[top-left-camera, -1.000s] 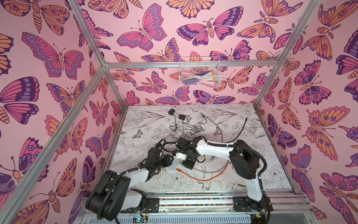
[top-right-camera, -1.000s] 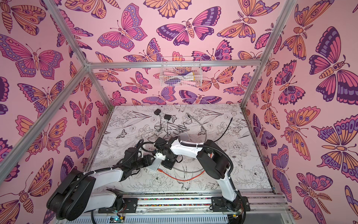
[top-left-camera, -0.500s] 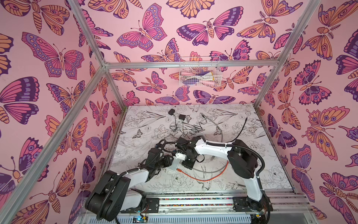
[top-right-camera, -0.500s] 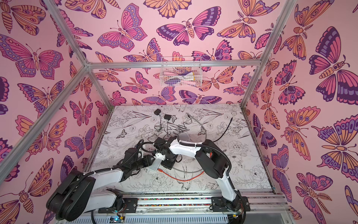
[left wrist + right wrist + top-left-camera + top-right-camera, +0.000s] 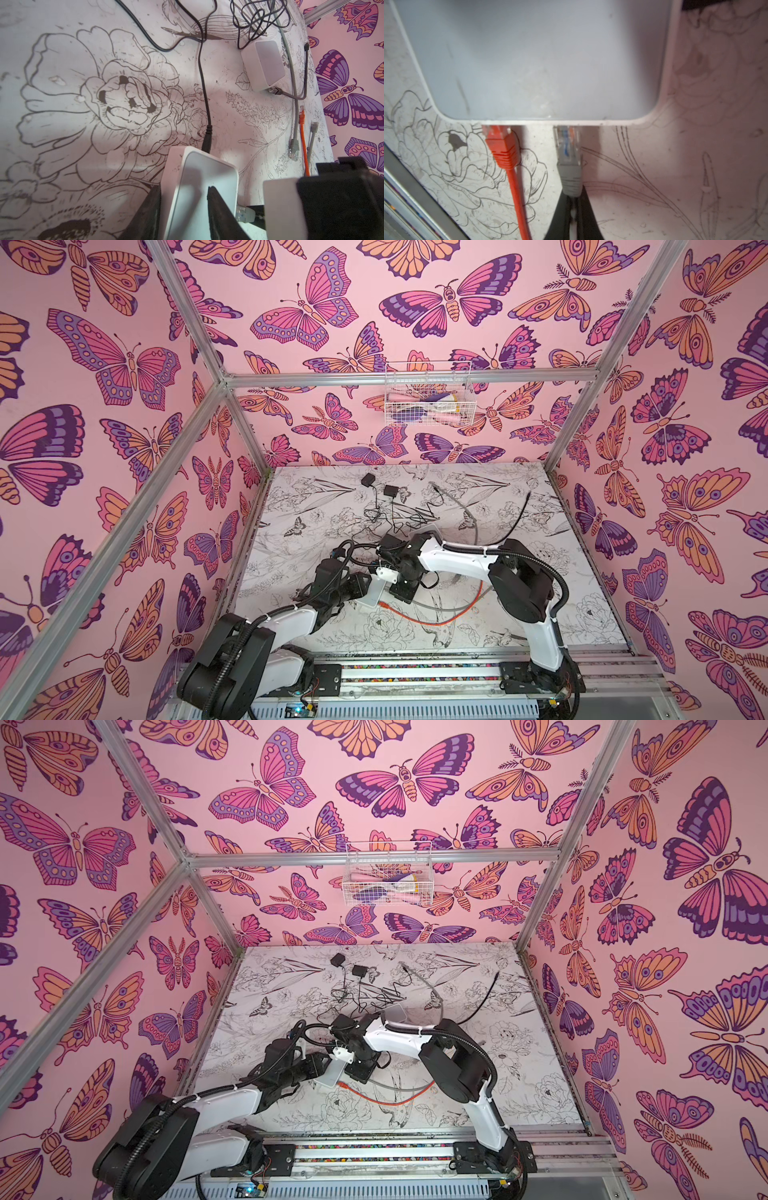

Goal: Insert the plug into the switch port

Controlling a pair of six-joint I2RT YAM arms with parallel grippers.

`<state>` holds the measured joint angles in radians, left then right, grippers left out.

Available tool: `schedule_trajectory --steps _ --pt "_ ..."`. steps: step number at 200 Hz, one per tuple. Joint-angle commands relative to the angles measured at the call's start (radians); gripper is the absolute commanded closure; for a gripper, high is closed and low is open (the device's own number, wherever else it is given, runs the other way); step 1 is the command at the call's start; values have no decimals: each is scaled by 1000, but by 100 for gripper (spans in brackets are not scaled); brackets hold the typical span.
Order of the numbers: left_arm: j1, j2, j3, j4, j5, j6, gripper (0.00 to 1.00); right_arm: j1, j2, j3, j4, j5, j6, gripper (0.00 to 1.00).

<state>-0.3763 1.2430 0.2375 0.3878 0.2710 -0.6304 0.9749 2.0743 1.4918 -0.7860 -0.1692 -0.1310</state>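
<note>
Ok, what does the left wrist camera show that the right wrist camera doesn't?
Only left wrist: the left gripper clamped on the switch, a black power lead plugged into it, and a second white box with a grey cable. Only right wrist: the orange plug seated in a port, and the right gripper pinching the grey plug's boot. Both: the switch and that plug's clear tip at its edge.

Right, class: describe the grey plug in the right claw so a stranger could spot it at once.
On the floral table, find the white switch in the left claw. Two plugs meet one edge of it, side by side; yours is the grey plug with the clear tip, pinched by the right claw, not the orange plug beside it.
</note>
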Motion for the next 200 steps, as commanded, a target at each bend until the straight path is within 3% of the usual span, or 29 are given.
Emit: schedule_trajectory --steps 1,200 --pt "-9 -10 -21 -4 5 4 60 0 -17 -23 51 -21 11 100" --pt "-9 14 -19 -9 -19 22 61 -8 -51 -34 13 -7 14 100"
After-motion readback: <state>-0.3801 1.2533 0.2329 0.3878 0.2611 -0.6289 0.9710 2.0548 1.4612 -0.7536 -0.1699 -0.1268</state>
